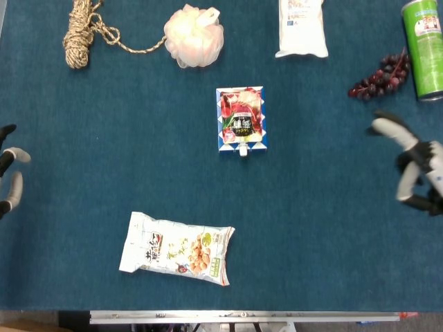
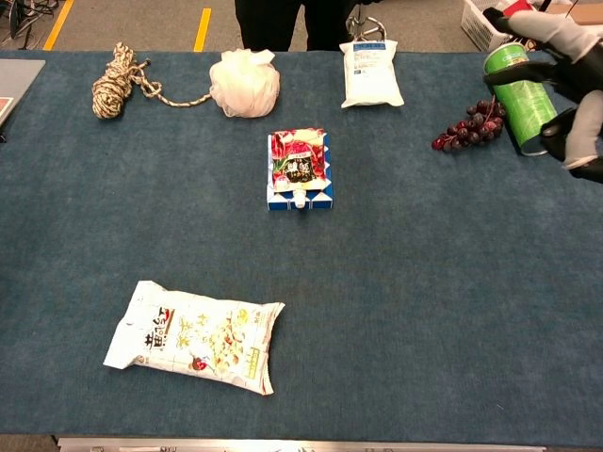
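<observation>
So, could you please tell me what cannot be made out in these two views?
- Left hand: cut off by the head view's left edge; absent from the chest view.
- Green can: partly covered by the right hand in the chest view.
- White pouch: top cut off in the head view; print too small.

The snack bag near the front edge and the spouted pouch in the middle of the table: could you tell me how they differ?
The snack bag is mostly white, larger, and lies slantwise. The spouted pouch is red, on a blue-and-white box, smaller, and lies square to the table. Both lie flat, untouched by either hand.
</observation>
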### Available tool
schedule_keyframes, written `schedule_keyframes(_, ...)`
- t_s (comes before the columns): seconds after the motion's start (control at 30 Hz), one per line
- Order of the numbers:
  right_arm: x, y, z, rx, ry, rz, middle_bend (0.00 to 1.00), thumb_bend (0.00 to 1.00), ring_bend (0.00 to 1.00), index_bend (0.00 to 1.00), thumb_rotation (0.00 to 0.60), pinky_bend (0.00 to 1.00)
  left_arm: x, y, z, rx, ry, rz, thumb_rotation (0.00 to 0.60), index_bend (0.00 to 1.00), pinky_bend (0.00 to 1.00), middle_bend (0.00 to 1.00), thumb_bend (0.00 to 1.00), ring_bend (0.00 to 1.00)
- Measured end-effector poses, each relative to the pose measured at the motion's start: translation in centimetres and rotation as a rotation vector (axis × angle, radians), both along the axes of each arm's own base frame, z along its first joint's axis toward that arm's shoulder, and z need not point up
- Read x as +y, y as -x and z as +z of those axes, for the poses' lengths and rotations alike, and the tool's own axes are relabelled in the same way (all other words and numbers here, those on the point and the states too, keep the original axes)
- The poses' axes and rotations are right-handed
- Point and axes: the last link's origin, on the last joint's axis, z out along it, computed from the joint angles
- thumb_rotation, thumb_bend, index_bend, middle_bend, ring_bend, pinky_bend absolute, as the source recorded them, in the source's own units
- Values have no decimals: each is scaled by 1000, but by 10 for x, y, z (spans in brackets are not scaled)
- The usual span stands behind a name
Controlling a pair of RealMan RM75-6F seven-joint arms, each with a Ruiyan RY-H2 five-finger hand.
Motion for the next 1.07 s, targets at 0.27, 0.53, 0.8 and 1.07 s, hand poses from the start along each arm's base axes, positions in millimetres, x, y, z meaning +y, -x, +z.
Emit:
schedule_keyframes(0.27, -3, -31, -19, -158, -366, 97, 0, 1000, 183, 0, 600, 955, 0, 0, 1, -2, 2, 1, 600, 409, 459, 155, 544, 159)
schedule_keyframes(0.53, -5, -51, -34, -232, -698, 169, 12, 1000, 193, 0, 600, 955, -1, -1, 3, -6, -3, -3, 600, 409, 459, 155, 544, 159)
schedule_keyframes(0.8, -9, -53, -41, -235, -912, 243, 24, 1000, 200, 0, 600, 955, -1, -1, 5, -9, -7, -4, 600, 409, 459, 155, 545, 159)
schedule_keyframes(1.07, -7, -51, -42, -197, -908, 272, 26, 1000, 200, 0, 600, 955, -1, -1, 4, -4, -3, -3, 600, 409, 459, 155, 544, 159)
